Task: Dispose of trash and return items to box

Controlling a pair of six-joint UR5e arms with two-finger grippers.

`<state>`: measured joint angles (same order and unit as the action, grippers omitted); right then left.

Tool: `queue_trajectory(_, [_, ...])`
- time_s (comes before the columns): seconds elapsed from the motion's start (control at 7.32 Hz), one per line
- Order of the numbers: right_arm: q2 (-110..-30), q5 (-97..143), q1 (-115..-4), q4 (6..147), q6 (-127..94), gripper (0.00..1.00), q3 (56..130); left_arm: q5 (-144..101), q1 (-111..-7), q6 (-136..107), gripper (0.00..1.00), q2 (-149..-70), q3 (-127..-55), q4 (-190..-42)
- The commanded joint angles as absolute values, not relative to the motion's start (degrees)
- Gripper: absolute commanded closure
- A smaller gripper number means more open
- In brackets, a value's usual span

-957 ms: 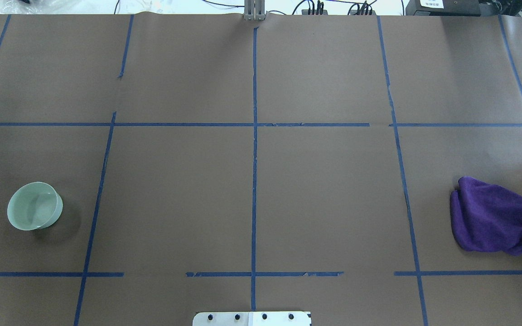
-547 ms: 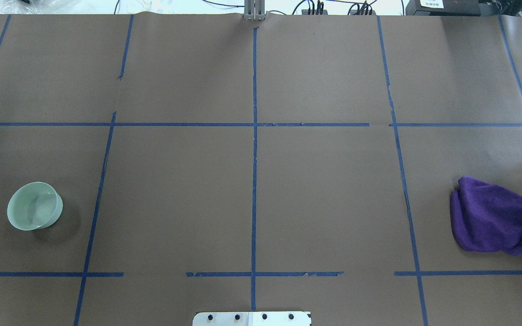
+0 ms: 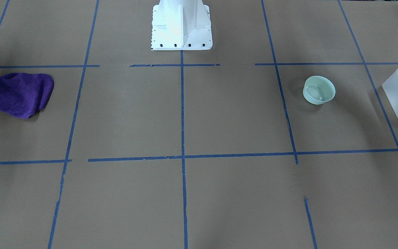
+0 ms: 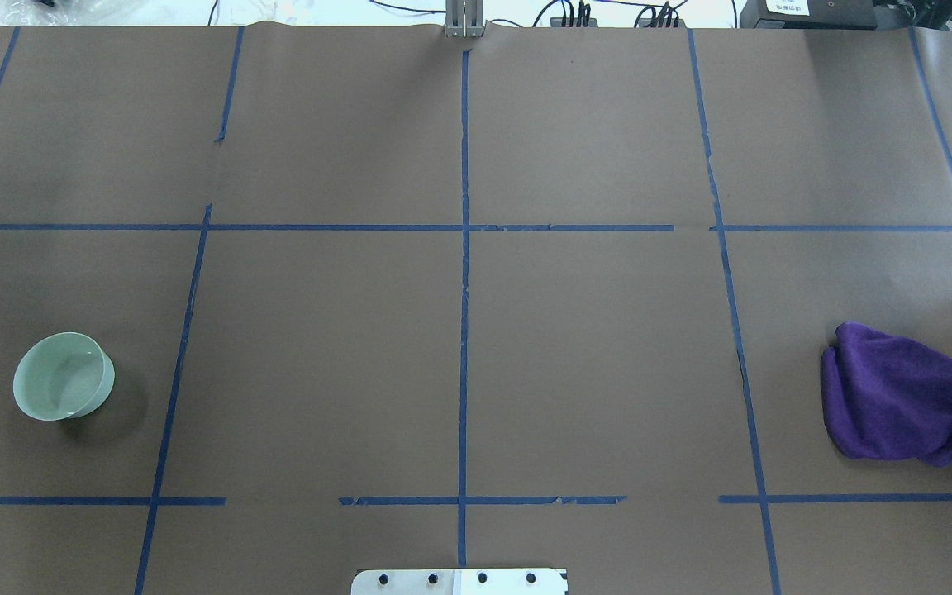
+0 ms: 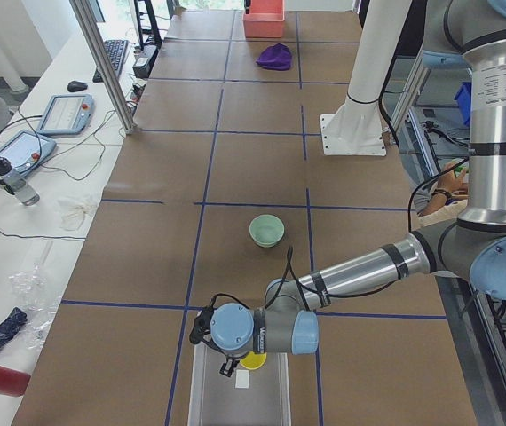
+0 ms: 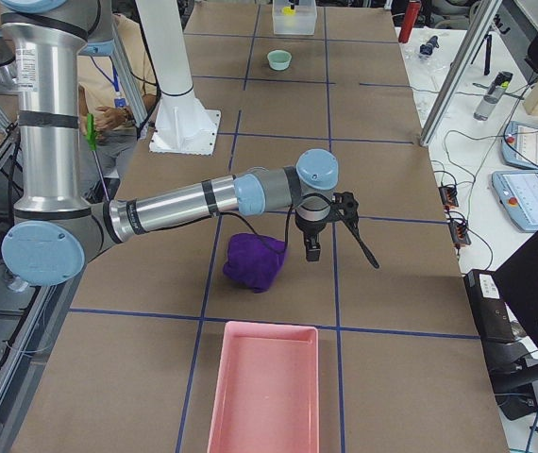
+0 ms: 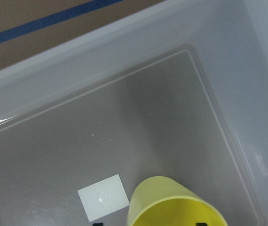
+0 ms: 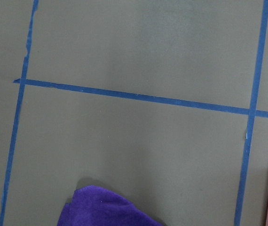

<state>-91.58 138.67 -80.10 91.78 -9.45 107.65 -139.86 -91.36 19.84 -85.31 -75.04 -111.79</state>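
Down inside the frosted box (image 7: 68,80) the yellow cup (image 7: 176,202) shows mouth-up over the bin's floor, beside a white sticker (image 7: 103,202) whose print, if any, cannot be read. Whether the cup stands on the floor or hangs just above it cannot be told. The mint-green bowl (image 3: 319,90) stands upright on the table (image 4: 592,330), near the box but apart from it, on the robot's left side.

The left arm (image 5: 359,271) drops from an upright column to a low elbow, and its forearm runs level across the table to the box. The left gripper (image 5: 229,366) points down into the box next to the cup. Two dark slivers (image 7: 200,224) at the bottom edge of the wrist view flank the cup. They show too little to tell whether the fingers are spread or pressing on it.

The right arm (image 6: 175,206) also stretches level from a low elbow, far along the table. The right gripper (image 6: 312,247) hangs straight down just beside the crumpled purple cloth (image 6: 255,260), and how wide it stands cannot be told. A pink tray (image 6: 267,387) lies beyond the cloth at the table's end. Blue tape (image 4: 464,330) marks the brown paper in a grid, and the white robot base (image 3: 181,27) stands at the middle of the table's edge.
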Motion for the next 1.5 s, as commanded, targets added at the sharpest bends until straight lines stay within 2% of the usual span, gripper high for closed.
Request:
queue_trajectory(0.0, [-92.10, 141.76, -78.15, 89.67, -13.94, 0.00, 107.93, -139.14, -91.23, 12.78, 0.24, -85.25, -88.44, -103.33])
queue_trajectory(0.14, [-97.07, 141.51, -74.65, 84.25, -17.45, 0.00, 108.54, -139.13, -90.88, 9.61, 0.24, -85.17, -93.03, -100.49])
queue_trajectory(0.41, [-107.10, 137.93, -65.09, 65.38, -29.54, 0.00, 108.37, -139.22, -88.52, 5.38, 0.20, -84.81, -96.49, -100.11])
queue_trajectory(0.68, [-107.93, 133.17, -58.03, 59.60, -40.14, 0.00, 106.36, -139.39, -86.58, 1.77, 0.17, -84.81, -98.00, -100.20])
queue_trajectory(1.23, [-107.49, 128.25, -54.24, 58.80, -40.08, 0.00, 101.17, -139.83, -86.31, 1.32, 0.14, -84.81, -98.17, -100.28])
queue_trajectory(1.37, [-107.14, 127.97, -53.36, 58.71, -40.08, 0.05, 99.77, -139.92, -86.31, 1.23, 0.14, -84.81, -98.17, -100.28])
